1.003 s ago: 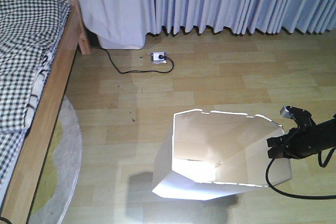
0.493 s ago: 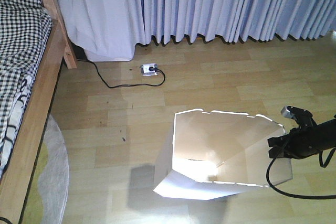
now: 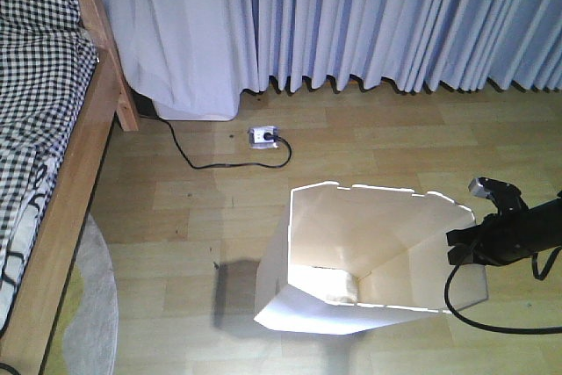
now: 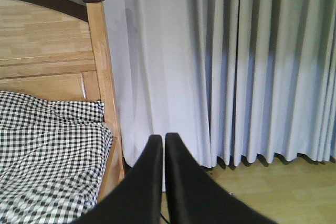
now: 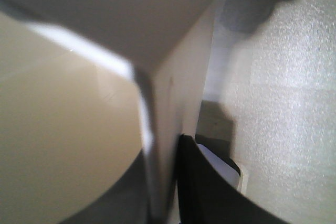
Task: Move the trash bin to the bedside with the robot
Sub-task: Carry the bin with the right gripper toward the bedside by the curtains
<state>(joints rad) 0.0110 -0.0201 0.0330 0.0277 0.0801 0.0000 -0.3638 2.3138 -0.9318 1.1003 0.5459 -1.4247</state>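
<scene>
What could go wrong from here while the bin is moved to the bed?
The right gripper pinches only one wall of the trash bin, which looks tilted, so it could slip or swing.
The black cable and power strip lie on the floor toward the bed frame and might snag the base.
The rug edge beside the bed could also catch it.

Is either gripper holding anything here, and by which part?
The right gripper holds the trash bin by its rim, fingers either side of the wall. The left gripper is shut on nothing.
</scene>
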